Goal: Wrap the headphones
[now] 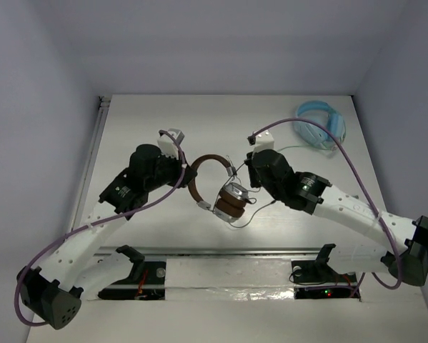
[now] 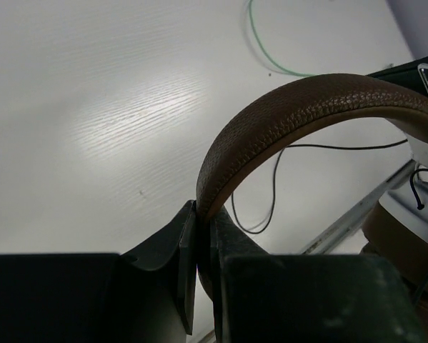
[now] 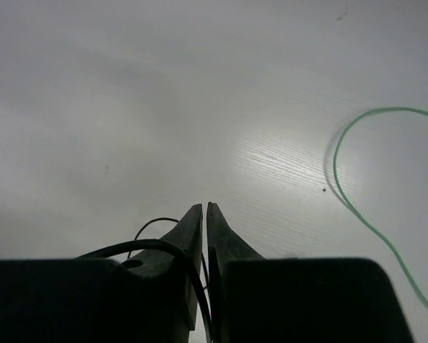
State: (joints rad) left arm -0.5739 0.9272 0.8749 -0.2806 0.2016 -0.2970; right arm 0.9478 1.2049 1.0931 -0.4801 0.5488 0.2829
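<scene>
The left pincer clamps the stiff headband of the headphones, a firm hold, while the right pincer pinches the limp, probably slippery cable.

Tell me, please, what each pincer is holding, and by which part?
The left pincer grips the headphones by the brown headband. The right pincer appears shut on their thin black cable.
</scene>
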